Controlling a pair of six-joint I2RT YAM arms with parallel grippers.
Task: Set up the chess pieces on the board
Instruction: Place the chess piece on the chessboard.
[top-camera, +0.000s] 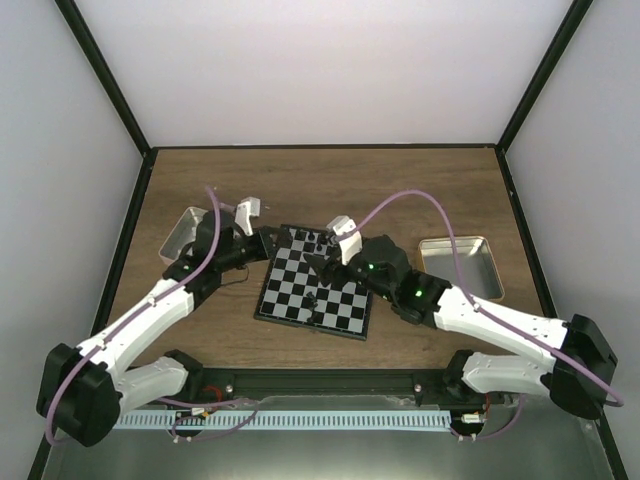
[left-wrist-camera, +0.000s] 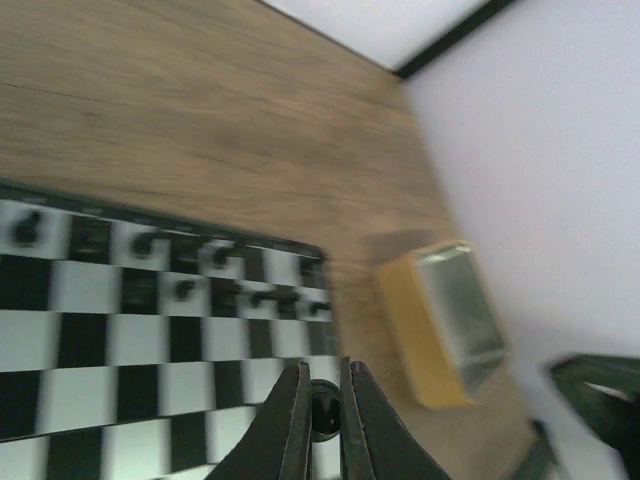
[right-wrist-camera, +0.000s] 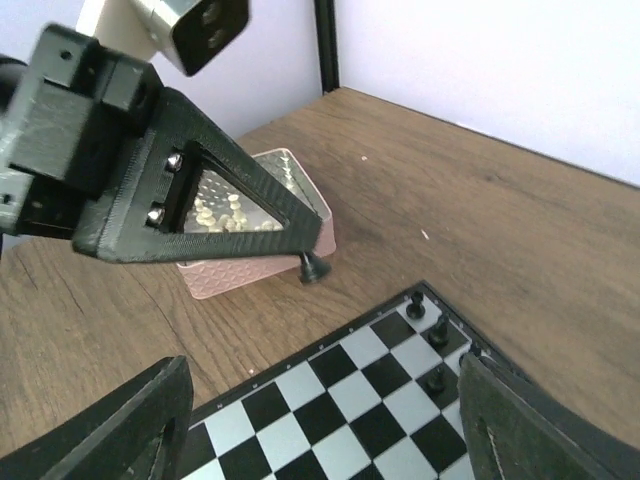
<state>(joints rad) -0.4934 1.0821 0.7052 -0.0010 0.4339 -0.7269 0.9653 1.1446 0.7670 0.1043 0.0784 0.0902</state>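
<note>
Tabletop (top-camera: 330, 180): left tool (left-wrist-camera: 324, 380) (with piece (right-wrist-camera: 316, 268)) near board (top-camera: 315, 290)

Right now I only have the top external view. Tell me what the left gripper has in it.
Observer: In the left wrist view, the left gripper is shut on one black chess piece, pinched at the fingertips.
Operator: Now check the right gripper.
Observer: In the right wrist view, the right gripper is wide open above the board, with nothing between its fingers.
Operator: Report what's in the pink tin.
Observer: The same view shows the pink tin holding small cream-white pieces, seen through the left gripper's frame.
</note>
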